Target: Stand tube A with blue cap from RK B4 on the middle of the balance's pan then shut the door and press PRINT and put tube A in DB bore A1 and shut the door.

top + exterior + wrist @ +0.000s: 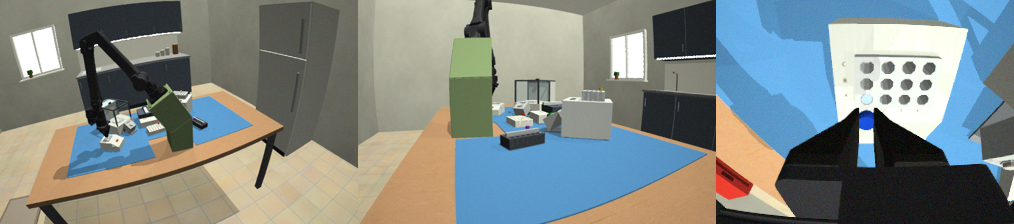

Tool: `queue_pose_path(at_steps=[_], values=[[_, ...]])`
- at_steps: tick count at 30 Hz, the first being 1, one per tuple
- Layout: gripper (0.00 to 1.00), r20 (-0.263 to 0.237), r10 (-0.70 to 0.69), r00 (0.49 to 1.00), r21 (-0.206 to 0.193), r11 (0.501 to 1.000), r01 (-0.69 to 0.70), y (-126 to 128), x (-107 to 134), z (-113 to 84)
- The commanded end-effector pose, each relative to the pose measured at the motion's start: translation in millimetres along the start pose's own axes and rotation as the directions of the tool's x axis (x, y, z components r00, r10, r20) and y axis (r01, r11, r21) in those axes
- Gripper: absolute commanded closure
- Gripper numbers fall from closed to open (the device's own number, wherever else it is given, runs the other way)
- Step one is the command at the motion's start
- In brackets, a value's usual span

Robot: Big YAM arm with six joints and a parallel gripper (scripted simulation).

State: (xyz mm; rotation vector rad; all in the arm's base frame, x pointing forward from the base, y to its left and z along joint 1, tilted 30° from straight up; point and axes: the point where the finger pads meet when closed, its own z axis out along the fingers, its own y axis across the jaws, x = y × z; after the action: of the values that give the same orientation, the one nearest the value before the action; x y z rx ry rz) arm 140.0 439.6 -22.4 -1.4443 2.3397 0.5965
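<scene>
The gripper (866, 137) is clenched on tube A (866, 121), whose blue cap shows between the two dark fingertips in the wrist view, with the tube body running down beyond it away from the camera. So the tube's long axis lies along the gripper's own axis, pointing down at the dry block DB (896, 76).

The relation that matters is tube to bore. Just past the cap, at the near left of DB's grid of dark holes, one bore looks pale instead of dark (866, 99). I take that to be the tube's lower end at or over a bore in the near row, though I cannot tell whether it has entered. Whether it is A1 itself is also a judgement: the hole sits at the left end of the row nearest the gripper, which fits. If so, the coming move is a straight push along the tube's axis until it bottoms, then letting go.

From the top view, the arm's tip hangs over DB (112, 142), a small white box with a red patch. Beyond DB stands the balance (115, 111) with its glass box; whether its door is shut I cannot tell.
</scene>
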Motion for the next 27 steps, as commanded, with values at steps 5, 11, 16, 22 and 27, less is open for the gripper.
queue_pose_path(at_steps=[5, 11, 16, 22, 27], values=[[0.91, 0.005, -0.002, 1.0, -0.003, 1.0, 0.002, 4, -4, 9.8], [0.91, 0.003, -0.001, 1.0, -0.002, 1.0, 0.001, 4, -2, 12.4], [0.91, 0.005, -0.002, 1.0, -0.003, 1.0, 0.002, 5, -3, 14.4], [0.91, 0.005, -0.001, 1.0, -0.002, 1.0, 0.001, 4, -3, 17.4], [0.91, 0.002, -0.002, 1.0, -0.003, 1.0, 0.002, 4, -1, 20.0]])
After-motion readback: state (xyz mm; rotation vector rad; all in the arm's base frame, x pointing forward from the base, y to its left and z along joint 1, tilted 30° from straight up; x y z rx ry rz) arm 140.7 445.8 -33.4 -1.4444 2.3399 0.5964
